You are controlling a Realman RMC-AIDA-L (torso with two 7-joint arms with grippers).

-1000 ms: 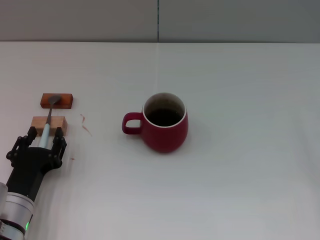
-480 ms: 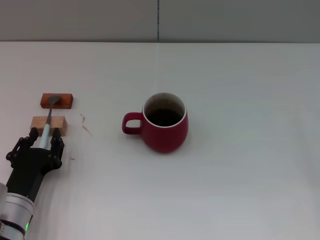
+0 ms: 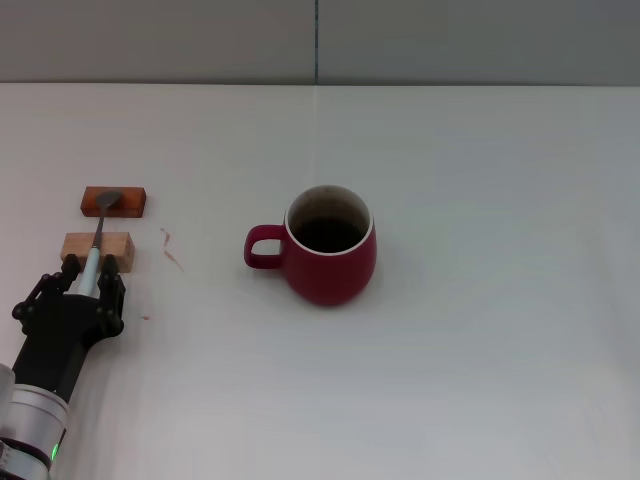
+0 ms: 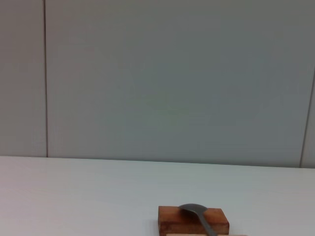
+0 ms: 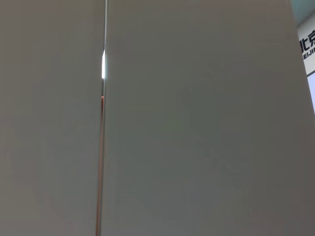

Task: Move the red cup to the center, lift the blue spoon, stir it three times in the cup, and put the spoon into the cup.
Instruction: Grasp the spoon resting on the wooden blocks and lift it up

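The red cup [image 3: 330,245] stands upright on the white table near its middle, handle pointing toward my left side, dark inside. The blue spoon [image 3: 95,250] lies across two wooden blocks at the left, its grey bowl on the far block and its pale blue handle toward my left gripper [image 3: 90,268]. The left gripper's fingers stand close on either side of the handle's end, a narrow gap still showing. In the left wrist view the spoon's bowl [image 4: 194,209] rests on the reddish block [image 4: 193,220]. The right gripper is out of view.
A reddish-brown block [image 3: 114,201] and a pale wooden block [image 3: 98,245] hold the spoon up off the table. A small reddish smear [image 3: 172,248] marks the table beside them. A grey wall runs behind the table's far edge.
The left gripper's fingers have drawn steadily closer together around the spoon handle. The spoon and the cup have not moved.
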